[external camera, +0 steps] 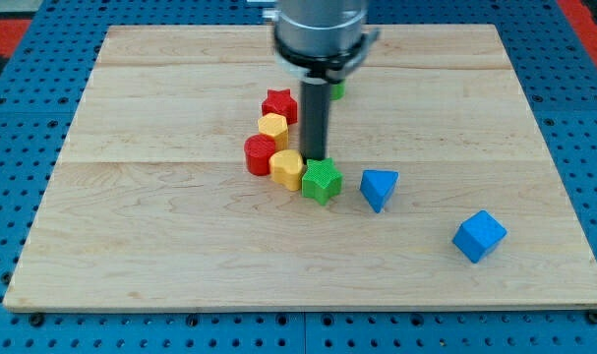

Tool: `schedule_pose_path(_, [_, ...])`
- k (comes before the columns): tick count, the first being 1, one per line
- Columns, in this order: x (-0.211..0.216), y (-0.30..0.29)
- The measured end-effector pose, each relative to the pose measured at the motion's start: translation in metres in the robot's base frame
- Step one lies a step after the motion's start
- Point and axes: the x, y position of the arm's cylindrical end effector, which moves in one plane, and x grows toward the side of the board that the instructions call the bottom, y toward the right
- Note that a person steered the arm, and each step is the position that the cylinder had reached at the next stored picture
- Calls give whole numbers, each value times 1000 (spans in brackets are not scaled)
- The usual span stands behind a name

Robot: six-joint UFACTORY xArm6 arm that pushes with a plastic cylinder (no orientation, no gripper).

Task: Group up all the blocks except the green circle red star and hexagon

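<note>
My tip (314,158) stands near the middle of the wooden board (131,216), just above the green star (321,181) and touching or nearly touching its top edge. To its left a chain of blocks curves downward: the red star (279,104), a yellow block (272,127), a red rounded block (261,154) and a second yellow block (287,169) that touches the green star. A blue triangle (379,187) lies a little right of the green star. A blue cube (479,236) sits alone at the lower right. A green block (337,88) shows only partly behind the rod.
The arm's grey housing (318,29) hangs over the board's top middle and hides what lies behind it. A blue perforated table (23,147) surrounds the board on all sides.
</note>
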Motion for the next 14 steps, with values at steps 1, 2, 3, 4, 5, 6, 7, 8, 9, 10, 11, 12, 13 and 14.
schedule_pose_path(1, [-23, -1])
schedule_pose_path(2, [-50, -31])
schedule_pose_path(3, [-64, -62])
schedule_pose_path(4, [-29, -85])
schedule_pose_path(5, [-19, -66])
schedule_pose_path(6, [15, -39])
schedule_pose_path(7, [26, 12])
schedule_pose_path(8, [11, 37])
schedule_pose_path(9, [23, 56])
schedule_pose_path(10, [58, 88])
schedule_pose_path(11, [50, 119])
schedule_pose_path(12, [56, 123])
schedule_pose_path(13, [24, 113])
schedule_pose_path(14, [19, 34])
